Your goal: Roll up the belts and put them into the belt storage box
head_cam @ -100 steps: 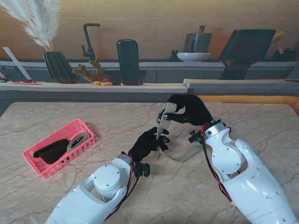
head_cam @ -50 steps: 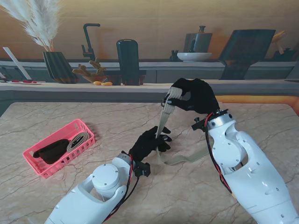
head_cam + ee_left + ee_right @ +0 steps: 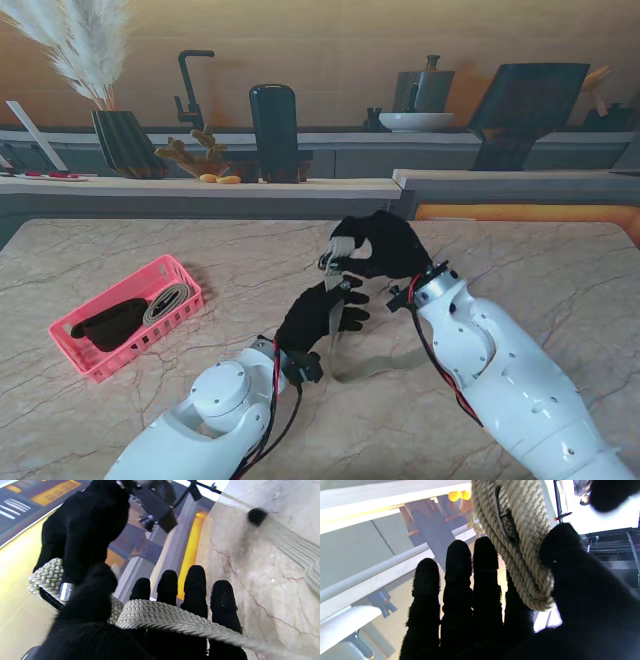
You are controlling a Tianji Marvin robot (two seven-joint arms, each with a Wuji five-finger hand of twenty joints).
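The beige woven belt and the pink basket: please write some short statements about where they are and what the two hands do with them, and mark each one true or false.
1. The right hand pinches the rolled end of the beige woven belt between thumb and fingers. True.
2. The pink plastic basket stands on the robot's right side of the marble table. False: it stands on the left side.
3. The belt runs across the fingers of the left hand. True.
4. The basket holds nothing. False: a black item and a rolled grey belt lie inside it.
5. The whole beige belt is lifted off the table. False: its tail lies on the marble near the right arm.
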